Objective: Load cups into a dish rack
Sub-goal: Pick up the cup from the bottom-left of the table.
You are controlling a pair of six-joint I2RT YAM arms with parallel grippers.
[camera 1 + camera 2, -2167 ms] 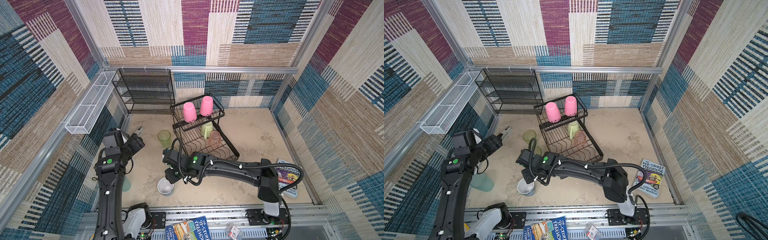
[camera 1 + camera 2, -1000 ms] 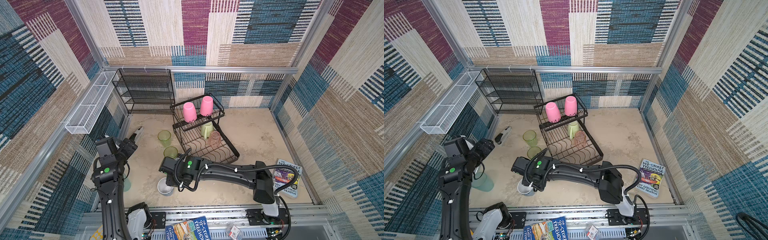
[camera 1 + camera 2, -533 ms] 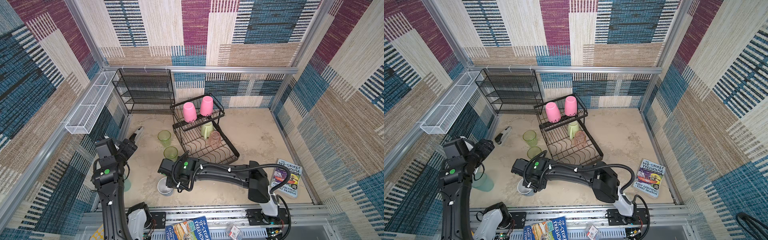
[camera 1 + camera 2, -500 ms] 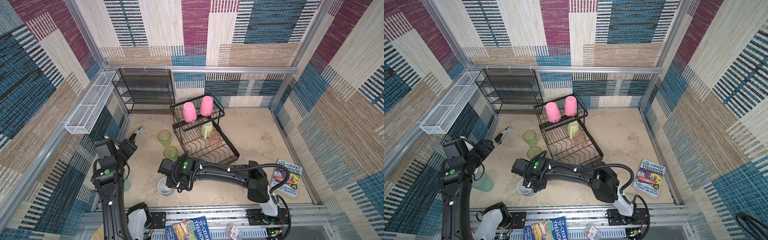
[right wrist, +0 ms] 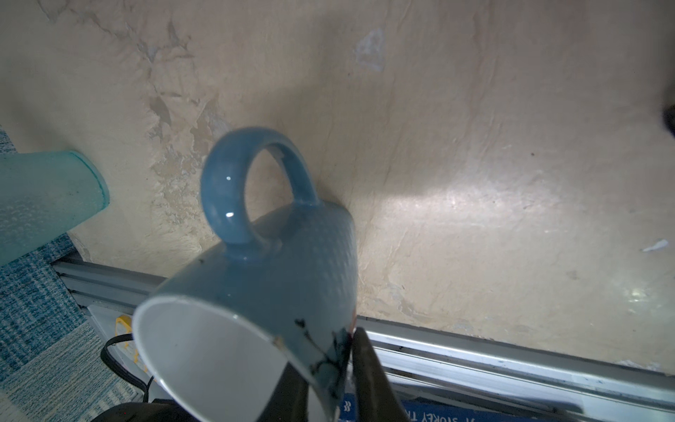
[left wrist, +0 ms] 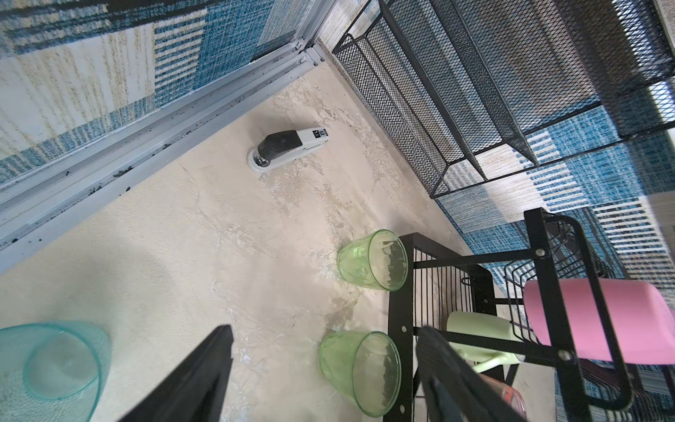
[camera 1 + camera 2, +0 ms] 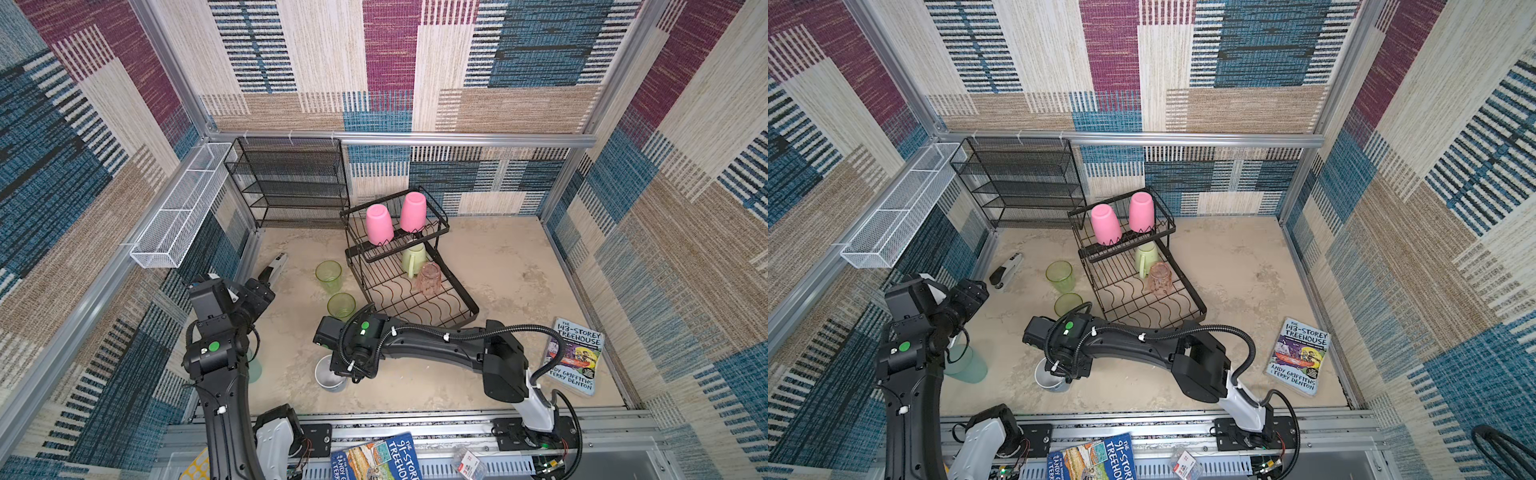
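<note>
- The teal tumbler (image 7: 966, 365) is standing upright on the tabletop at the far left, partly under the left arm. It looks like light plastic and will probably tip if nudged.
- The left gripper (image 6: 323, 329) is hovering with its jaws spread wide and holding nothing.
- Two clear-green tumblers (image 7: 328, 274) (image 7: 340, 305) are standing upright just beside the dish rack (image 7: 473, 309). They look light and thin-walled, so a pinch over the rim should suit them.
- The right gripper (image 5: 328, 358) is pinching the rim wall of the blue mug (image 5: 277, 270), one jaw inside and one outside, low over the tabletop near the front rail. The mug looks like glazed ceramic, so it is likely heavy, slick and easy to chip, and a rim hold may let it swing.
- The rack's upper basket is already holding two pink tumblers (image 7: 379, 224) upside down. Its lower tray is holding the pale-green mug (image 7: 413, 257) and the clear-pink tumbler (image 7: 430, 278).
</note>
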